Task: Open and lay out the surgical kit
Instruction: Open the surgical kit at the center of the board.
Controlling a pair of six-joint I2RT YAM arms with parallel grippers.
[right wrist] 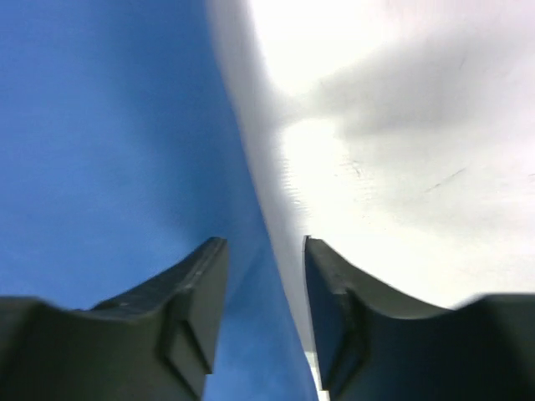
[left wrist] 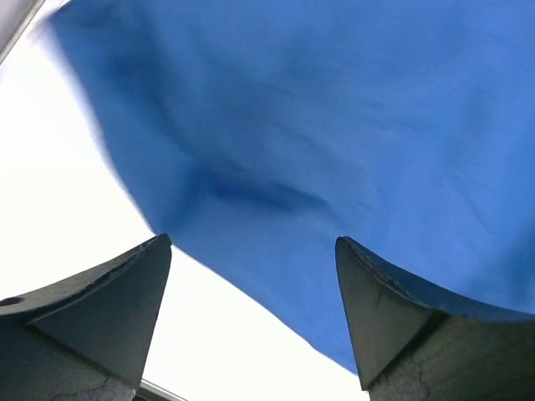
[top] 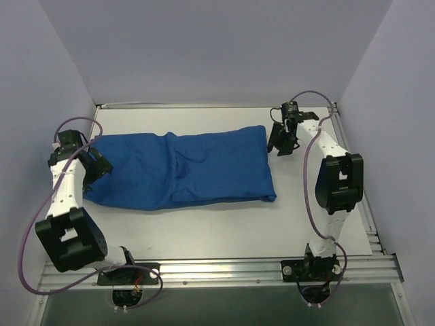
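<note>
The royal-blue cloth wrap [top: 183,170], spread out in a wrinkled oblong, lies at mid-table [top: 204,231] with its long axis running left to right. The left end effector [top: 95,163] sits at its left end, jaws wide apart and empty. The right end effector [top: 282,146], beside the far right corner, is partly open and grips nothing.

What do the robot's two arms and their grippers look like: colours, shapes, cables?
The left arm and right arm have slim white links joined by bulky black housings. A mauve cable loops along each. The left gripper and right gripper are black; seen close, their fingers are dark grey, wedge-shaped and taper to a point. No markings are visible.
</note>
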